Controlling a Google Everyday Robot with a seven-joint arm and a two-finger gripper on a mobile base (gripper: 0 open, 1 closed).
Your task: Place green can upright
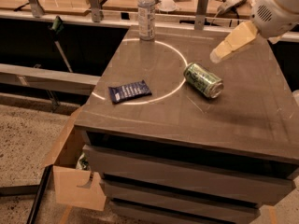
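Observation:
The green can [202, 80] lies on its side on the grey cabinet top [243, 115], right of the middle, its silver end pointing to the front right. My gripper [219, 52] hangs above the top at the upper right, just up and right of the can and not touching it. Its pale fingers [233, 41] point down and left toward the can.
A clear plastic bottle [146, 13] stands upright at the back of the top. A dark blue snack packet [130, 91] lies flat at the front left. A white circle line [180, 55] is marked on the top. An open cardboard box [74, 171] sits on the floor at the left.

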